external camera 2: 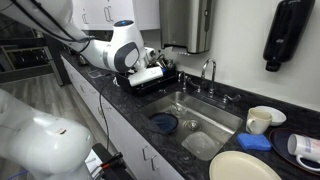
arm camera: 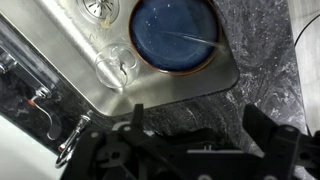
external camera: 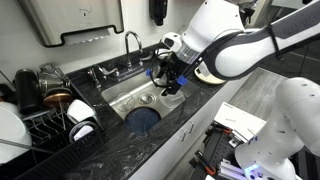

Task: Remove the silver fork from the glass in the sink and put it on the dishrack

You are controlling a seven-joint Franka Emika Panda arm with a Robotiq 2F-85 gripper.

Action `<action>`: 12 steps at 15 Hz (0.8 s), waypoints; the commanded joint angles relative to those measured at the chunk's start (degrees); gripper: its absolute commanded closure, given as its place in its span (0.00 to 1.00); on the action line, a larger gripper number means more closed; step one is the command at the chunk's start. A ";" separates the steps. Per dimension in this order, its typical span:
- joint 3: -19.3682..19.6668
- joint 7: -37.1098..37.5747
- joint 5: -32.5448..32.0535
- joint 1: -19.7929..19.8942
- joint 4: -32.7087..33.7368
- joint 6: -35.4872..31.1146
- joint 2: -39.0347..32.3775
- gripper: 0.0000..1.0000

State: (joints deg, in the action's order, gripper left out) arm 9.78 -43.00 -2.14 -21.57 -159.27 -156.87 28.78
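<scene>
The steel sink (arm camera: 60, 60) holds a round dark-blue dish (arm camera: 175, 35) and, beside it, the clear glass (arm camera: 115, 65). A thin silver streak that looks like the fork (arm camera: 190, 37) lies across the blue dish, not in the glass. In the wrist view my gripper (arm camera: 200, 130) is open and empty, its dark fingers (arm camera: 265, 125) over the black counter just outside the basin's rim. In one exterior view the gripper (external camera: 172, 88) (external camera 2: 150, 80) appears above the sink, in the other in front of the dishrack, apart from the dish (external camera: 145, 117) (external camera 2: 163, 123). The black dishrack (external camera: 45, 125) stands at the end of the sink by the blue dish.
A curved chrome faucet (external camera: 130, 45) rises behind the basin. The rack holds a dark mug (external camera: 30, 92) and white cups (external camera: 83, 128). In an exterior view a white cup (external camera 2: 262, 120), a blue sponge (external camera 2: 255, 142) and a pale plate (external camera 2: 245, 167) sit by the sink.
</scene>
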 commanded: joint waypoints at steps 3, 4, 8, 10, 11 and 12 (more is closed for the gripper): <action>-1.23 -3.24 1.03 0.38 0.18 -0.75 -1.52 0.00; -1.21 -3.18 1.05 0.38 0.19 -0.73 -1.31 0.00; 0.24 -5.93 1.97 -1.72 0.70 -2.06 -2.84 0.00; 0.22 -8.81 1.12 -2.68 0.42 -9.51 -6.26 0.00; -0.28 -9.78 -0.24 -2.37 0.86 -12.94 -8.40 0.00; -0.19 -10.78 -0.99 -2.47 1.35 -17.44 -11.12 0.00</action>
State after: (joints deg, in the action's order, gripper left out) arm 9.65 -49.72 -1.99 -23.42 -159.19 -163.95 25.47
